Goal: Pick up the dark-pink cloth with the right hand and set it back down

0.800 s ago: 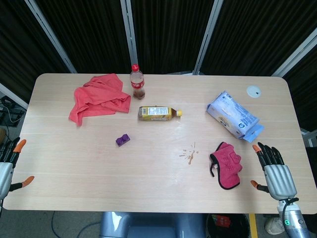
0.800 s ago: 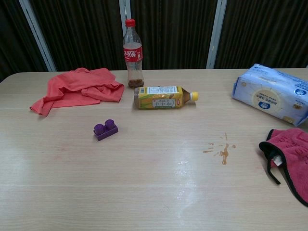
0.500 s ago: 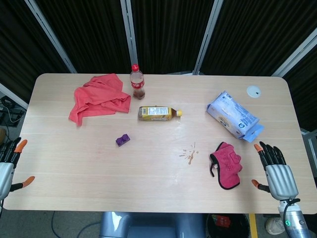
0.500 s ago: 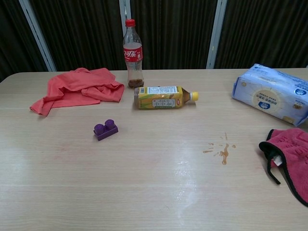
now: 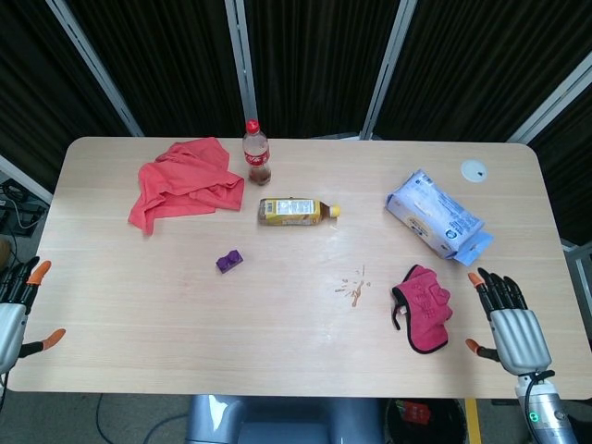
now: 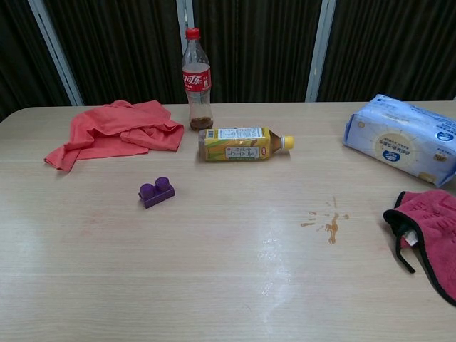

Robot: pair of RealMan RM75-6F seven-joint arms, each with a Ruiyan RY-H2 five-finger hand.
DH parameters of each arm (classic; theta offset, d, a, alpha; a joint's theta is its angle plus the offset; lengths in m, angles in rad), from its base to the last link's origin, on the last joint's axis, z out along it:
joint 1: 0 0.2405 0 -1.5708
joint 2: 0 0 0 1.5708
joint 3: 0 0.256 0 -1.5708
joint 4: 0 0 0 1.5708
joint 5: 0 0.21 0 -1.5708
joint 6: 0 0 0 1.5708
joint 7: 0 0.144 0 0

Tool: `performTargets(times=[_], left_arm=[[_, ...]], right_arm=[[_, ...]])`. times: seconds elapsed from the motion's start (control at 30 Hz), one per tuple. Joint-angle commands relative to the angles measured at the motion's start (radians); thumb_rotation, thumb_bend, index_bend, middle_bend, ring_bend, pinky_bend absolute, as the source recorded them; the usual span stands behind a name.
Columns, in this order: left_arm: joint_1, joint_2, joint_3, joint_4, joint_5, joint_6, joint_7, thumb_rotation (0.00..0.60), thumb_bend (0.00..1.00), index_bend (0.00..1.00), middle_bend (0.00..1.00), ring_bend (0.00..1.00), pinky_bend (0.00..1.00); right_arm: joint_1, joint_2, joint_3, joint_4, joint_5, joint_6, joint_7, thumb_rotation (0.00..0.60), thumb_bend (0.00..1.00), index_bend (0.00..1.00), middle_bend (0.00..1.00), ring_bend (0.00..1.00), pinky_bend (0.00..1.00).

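Note:
The dark-pink cloth (image 5: 425, 309) with a black edge lies bunched on the table near the front right; the chest view shows it (image 6: 429, 228) at the right border. My right hand (image 5: 508, 322) hovers a short way to its right, palm down, fingers spread, holding nothing and not touching the cloth. My left hand (image 5: 17, 309) hangs off the table's front left corner, fingers apart and empty. Neither hand appears in the chest view.
A salmon cloth (image 5: 183, 180) lies back left beside an upright cola bottle (image 5: 256, 154). A yellow drink bottle (image 5: 295, 212) lies on its side mid-table. A purple brick (image 5: 229, 262), a brown spill (image 5: 354, 289), a blue tissue pack (image 5: 437, 215) and a white disc (image 5: 474, 169) also sit here.
My right hand has shifted slightly toward the cloth and the table's front edge. The cloth and the left hand have not moved.

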Motion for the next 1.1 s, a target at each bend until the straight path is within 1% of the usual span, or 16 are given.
performTargets(times=[0.03,0.2,0.37,0.5,0.63,0.73,0.97,1.1], left_arm=[[0.002,-0.001,0.000,-0.002,-0.001,0.004,0.003,0.600,0.00,0.00,0.00,0.00,0.00],[0.002,-0.001,-0.002,-0.003,-0.004,0.004,0.001,0.600,0.00,0.00,0.00,0.00,0.00],[0.001,0.000,-0.002,-0.004,-0.007,0.000,-0.006,0.600,0.00,0.00,0.00,0.00,0.00],[0.000,0.000,-0.002,-0.004,-0.008,-0.003,-0.008,0.600,0.00,0.00,0.00,0.00,0.00],[0.000,0.001,-0.002,-0.005,-0.009,-0.004,-0.011,0.600,0.00,0.00,0.00,0.00,0.00],[0.000,0.002,-0.002,-0.006,-0.011,-0.005,-0.014,0.600,0.00,0.00,0.00,0.00,0.00],[-0.001,0.001,-0.002,-0.007,-0.012,-0.008,-0.011,0.600,0.00,0.00,0.00,0.00,0.00],[-0.002,0.000,-0.002,-0.007,-0.015,-0.010,-0.008,0.600,0.00,0.00,0.00,0.00,0.00]], right_arm=[[0.012,-0.013,-0.004,-0.017,0.005,-0.026,-0.029,0.600,0.06,0.01,0.00,0.00,0.01],[0.030,-0.046,0.000,-0.033,0.030,-0.062,-0.092,0.600,0.06,0.03,0.00,0.00,0.01],[0.051,-0.110,0.022,-0.036,0.107,-0.106,-0.157,0.600,0.06,0.04,0.00,0.00,0.01],[0.060,-0.148,0.031,-0.027,0.140,-0.120,-0.189,0.600,0.06,0.07,0.00,0.00,0.01],[0.080,-0.210,0.035,0.023,0.195,-0.160,-0.241,0.600,0.06,0.10,0.00,0.00,0.01],[0.089,-0.254,0.049,0.063,0.248,-0.180,-0.259,0.600,0.06,0.10,0.00,0.00,0.03],[0.119,-0.302,0.087,0.139,0.319,-0.210,-0.268,0.600,0.08,0.13,0.00,0.00,0.04],[0.138,-0.318,0.112,0.162,0.358,-0.228,-0.266,0.600,0.09,0.15,0.00,0.00,0.05]])
